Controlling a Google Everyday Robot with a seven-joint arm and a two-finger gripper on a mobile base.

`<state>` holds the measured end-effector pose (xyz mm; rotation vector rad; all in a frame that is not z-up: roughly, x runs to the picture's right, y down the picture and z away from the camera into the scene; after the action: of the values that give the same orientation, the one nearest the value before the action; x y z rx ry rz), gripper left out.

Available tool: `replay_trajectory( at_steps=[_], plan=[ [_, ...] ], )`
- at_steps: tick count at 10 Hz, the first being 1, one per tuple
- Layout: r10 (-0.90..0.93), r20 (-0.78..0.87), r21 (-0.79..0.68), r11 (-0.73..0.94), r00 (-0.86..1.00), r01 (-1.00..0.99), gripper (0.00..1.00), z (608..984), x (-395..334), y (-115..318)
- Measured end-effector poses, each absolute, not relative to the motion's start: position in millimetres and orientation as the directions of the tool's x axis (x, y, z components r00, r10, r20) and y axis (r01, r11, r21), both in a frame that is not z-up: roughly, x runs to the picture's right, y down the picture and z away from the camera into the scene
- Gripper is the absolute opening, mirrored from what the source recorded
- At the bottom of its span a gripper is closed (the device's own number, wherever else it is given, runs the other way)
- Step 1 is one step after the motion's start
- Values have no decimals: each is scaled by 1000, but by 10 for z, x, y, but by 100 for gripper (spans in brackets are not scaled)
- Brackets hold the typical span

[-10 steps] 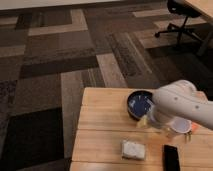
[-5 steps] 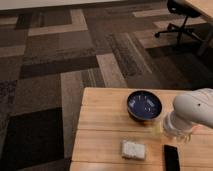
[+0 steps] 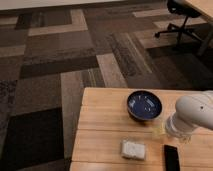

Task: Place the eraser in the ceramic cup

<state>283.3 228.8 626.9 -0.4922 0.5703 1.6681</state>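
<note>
**Camera view: eraser flat on the wood, cup hidden under the arm**

A light wooden surface (image 3: 100, 125) of long planks with visible seams fills the lower half. On it, near the bottom edge, the eraser (image 3: 172, 156) lies flat: a matte black oblong block, its lower end cut off by the frame. The ceramic cup (image 3: 178, 131) is out of sight. It is covered by the smooth, rounded white arm (image 3: 196, 112) that reaches in from the right.

The tool (image 3: 161, 130) shows as a pale, yellowish tip at the arm's end. It sits below the bowl, and it is open with nothing seen in it.

The bowl (image 3: 144, 105) is wide, round, glossy and dark blue. A whitish rectangular pad (image 3: 134, 149) with soft corners lies left of the eraser, apart from it.

Beyond the surface lies a carpet (image 3: 75, 60) of brown, grey and tan blocks. A wheeled office chair (image 3: 176, 20) stands at the upper right.
</note>
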Motion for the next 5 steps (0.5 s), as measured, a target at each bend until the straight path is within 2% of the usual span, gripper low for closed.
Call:
replay_trajectory(
  at_steps=[5],
  plan=[
    [760,-615,102,-187,-210,-977,65,6358,3119,2691]
  ],
)
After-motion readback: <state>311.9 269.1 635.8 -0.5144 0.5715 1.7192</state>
